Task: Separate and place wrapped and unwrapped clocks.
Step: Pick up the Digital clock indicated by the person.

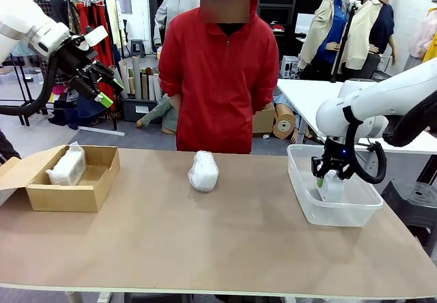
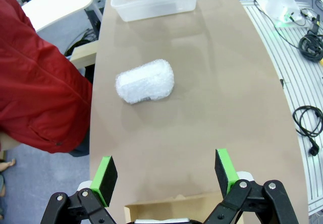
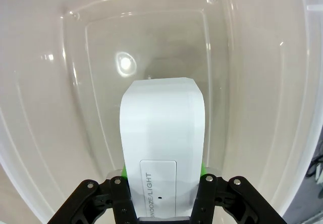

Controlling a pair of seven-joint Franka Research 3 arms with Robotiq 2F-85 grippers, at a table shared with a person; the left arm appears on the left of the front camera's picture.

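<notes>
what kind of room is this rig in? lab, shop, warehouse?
Probably a robot data-collection setup inside a garment workshop or stockroom. A clothes rack of hung garments stands behind the brown table, a cardboard roll lies on the floor there, and a coiled cable sits beside the table.

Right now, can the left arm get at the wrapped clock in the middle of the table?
Probably yes: the left gripper hangs open and empty, with bare table around the wrapped clock.
</notes>
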